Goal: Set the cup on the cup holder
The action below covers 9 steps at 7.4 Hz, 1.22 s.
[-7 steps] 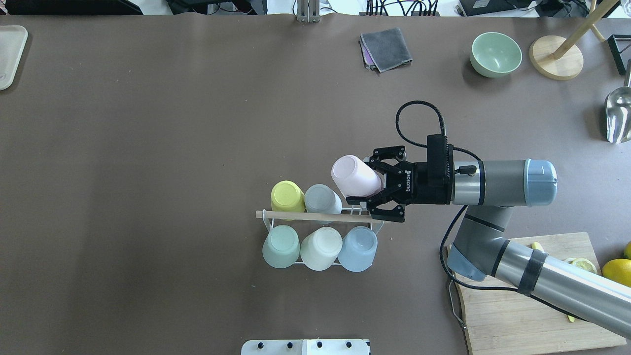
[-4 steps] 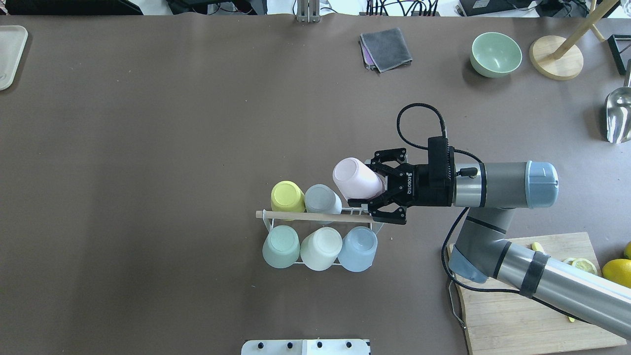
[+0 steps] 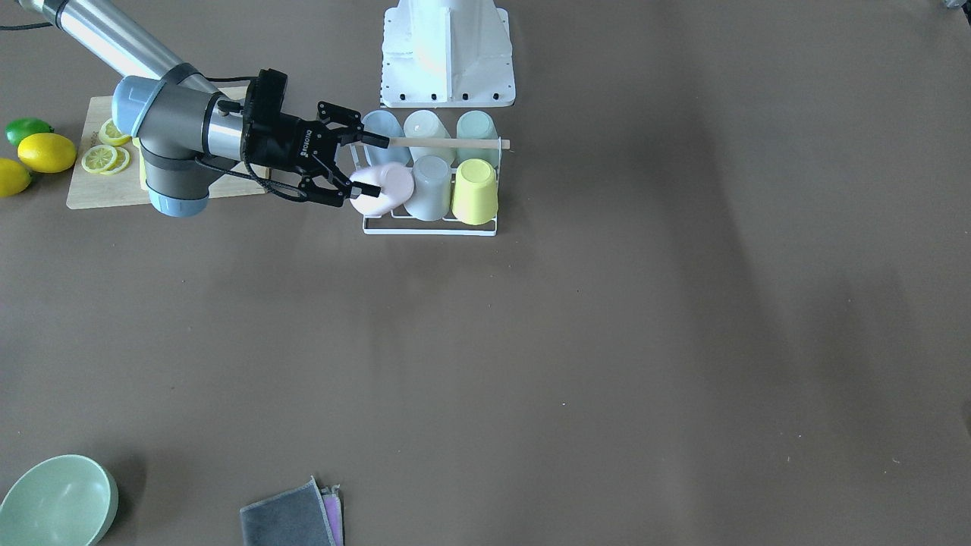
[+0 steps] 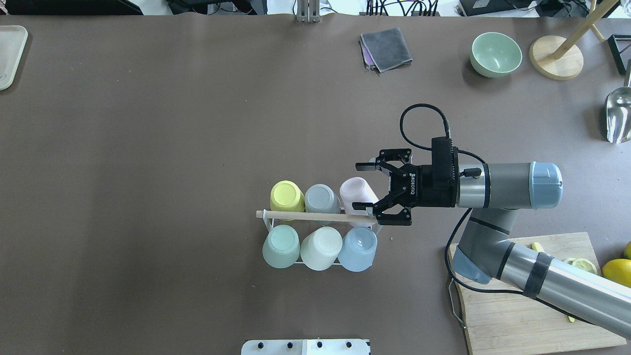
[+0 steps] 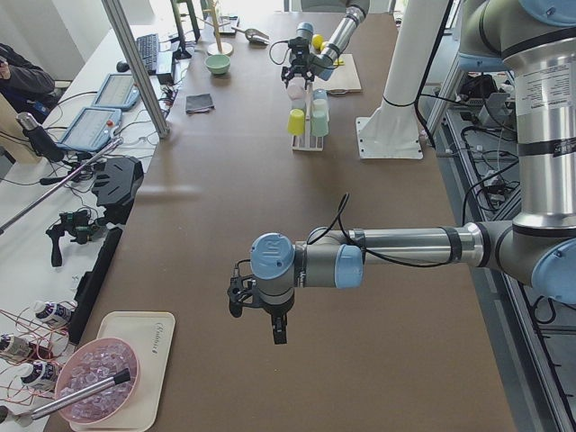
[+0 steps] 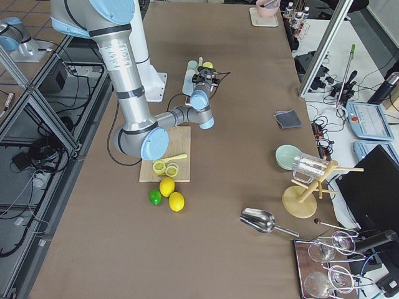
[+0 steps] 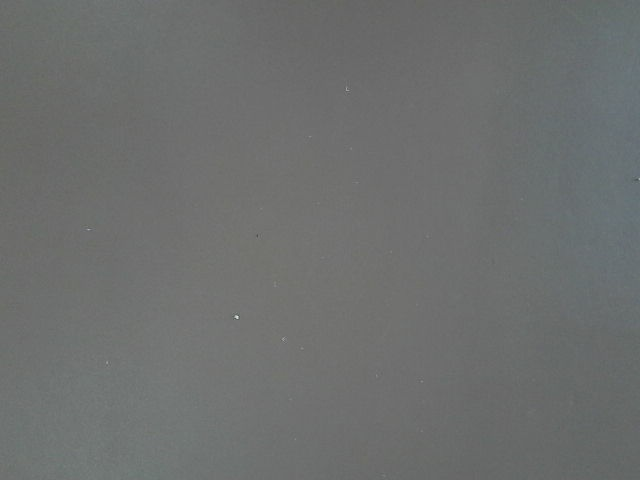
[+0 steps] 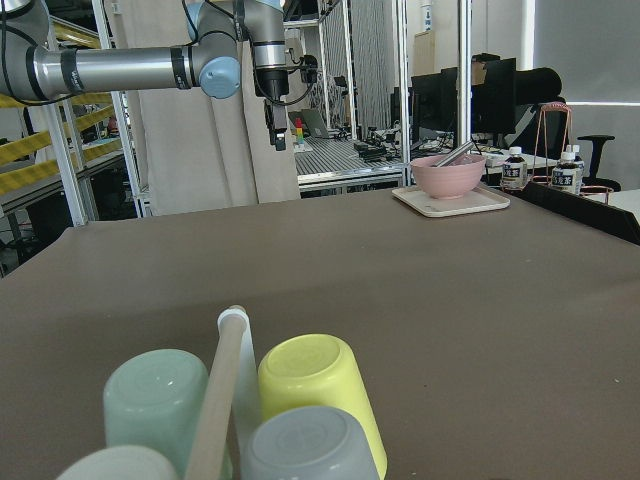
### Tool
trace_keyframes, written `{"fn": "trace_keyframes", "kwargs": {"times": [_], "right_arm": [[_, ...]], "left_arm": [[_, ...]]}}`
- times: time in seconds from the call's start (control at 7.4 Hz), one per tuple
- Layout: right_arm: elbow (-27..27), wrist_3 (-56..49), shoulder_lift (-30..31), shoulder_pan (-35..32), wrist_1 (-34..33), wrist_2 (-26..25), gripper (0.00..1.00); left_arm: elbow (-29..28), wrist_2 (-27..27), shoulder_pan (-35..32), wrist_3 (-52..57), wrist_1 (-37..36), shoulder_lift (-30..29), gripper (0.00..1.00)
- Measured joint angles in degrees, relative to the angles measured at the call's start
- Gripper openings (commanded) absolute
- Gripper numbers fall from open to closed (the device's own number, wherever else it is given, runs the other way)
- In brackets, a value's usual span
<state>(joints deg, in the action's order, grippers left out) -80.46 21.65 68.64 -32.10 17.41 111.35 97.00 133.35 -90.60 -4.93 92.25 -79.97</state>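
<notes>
The cup holder (image 4: pixel 268 228) is a white wire rack with a wooden rod (image 4: pixel 305 215) across the top. It also shows in the front-facing view (image 3: pixel 429 230) and the right wrist view (image 8: pixel 227 390). A pink cup (image 4: pixel 356 193) sits upside down on its back row, next to a grey cup (image 4: pixel 322 198) and a yellow cup (image 4: pixel 287 195). My right gripper (image 4: pixel 356 186) is open, with its fingers either side of the pink cup (image 3: pixel 381 189). My left gripper (image 5: pixel 261 315) hangs far off over bare table; I cannot tell if it is open.
Mint (image 4: pixel 281 245), cream (image 4: pixel 321 247) and blue (image 4: pixel 358 248) cups fill the rack's front row. A cutting board (image 4: pixel 532 315) with lemon slices lies at the right. A green bowl (image 4: pixel 495 54), grey cloth (image 4: pixel 386 48), wooden stand (image 4: pixel 556 56) and metal scoop (image 4: pixel 618 116) are at the back right.
My right gripper has opened and let go of the pink cup. The cup has dropped from tilted in the fingers onto the rack beside the grey cup. The gripper has drawn back slightly right.
</notes>
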Motion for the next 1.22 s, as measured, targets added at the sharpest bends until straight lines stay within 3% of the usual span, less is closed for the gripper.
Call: {"fn": "trace_keyframes", "kwargs": {"times": [0.27,0.54,0.95,1.22], "right_arm": [[-0.5,0.1,0.5,-0.3,0.0,0.2,1.00],[-2.7,0.3,3.0,-2.4,-0.9,3.7,1.00],[-9.6,0.4,12.3,-12.2,-11.4,19.3,1.00],[-15.3,0.4,20.6,-22.1,-23.8,29.0,1.00]], "left_arm": [[0.0,0.1,0.0,0.0,0.0,0.0,0.99],[0.0,0.1,0.1,0.0,0.0,0.0,0.99],[0.1,0.2,0.1,0.0,0.1,0.0,0.99],[0.1,0.2,0.0,-0.1,1.4,0.0,0.99]]}}
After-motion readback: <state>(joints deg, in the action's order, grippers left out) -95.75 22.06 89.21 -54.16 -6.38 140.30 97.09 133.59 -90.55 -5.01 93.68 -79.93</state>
